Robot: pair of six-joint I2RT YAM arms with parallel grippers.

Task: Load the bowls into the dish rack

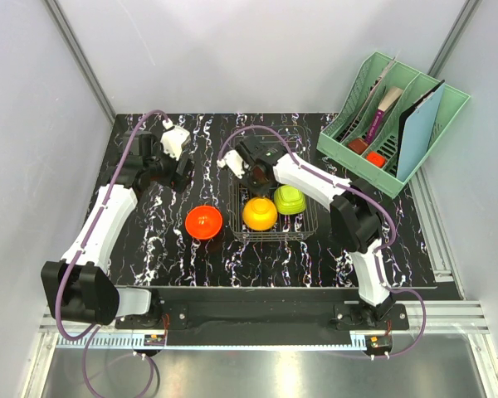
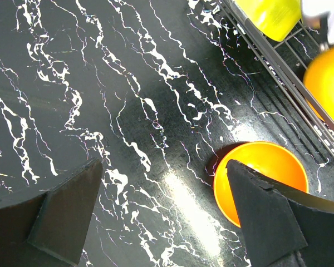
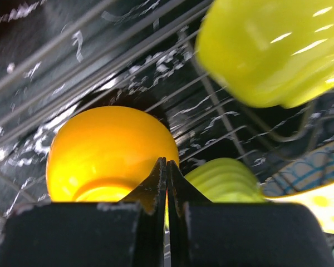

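The dish rack (image 1: 270,222) sits just right of the middle of the black marbled table (image 1: 149,240); inside it an orange-yellow bowl (image 1: 259,214) lies towards 7 o'clock and a lime bowl (image 1: 289,199) just beside it at 2 o'clock; a red-orange bowl (image 1: 203,221) rests on the table outside the rack, close by its 9 o'clock side; the mint-green organiser (image 1: 390,120) stands close by at the rack's 2 o'clock. The left gripper (image 1: 181,172) hangs at 11 o'clock from the red-orange bowl with its jaws spread wide and nothing between them; in the left wrist view one of its fingers (image 2: 67,217) is at 7 o'clock and the other, at 5 o'clock, covers part of that bowl. The right gripper (image 1: 241,170) is over the rack, just left of its middle; its fingertips (image 3: 156,183) are pressed together along a thin seam, holding nothing, with the orange-yellow bowl behind them at 10 o'clock and the lime bowl at 1 o'clock; a second ribbed lime shape (image 3: 225,178) shows just right of them, too blurred to identify.
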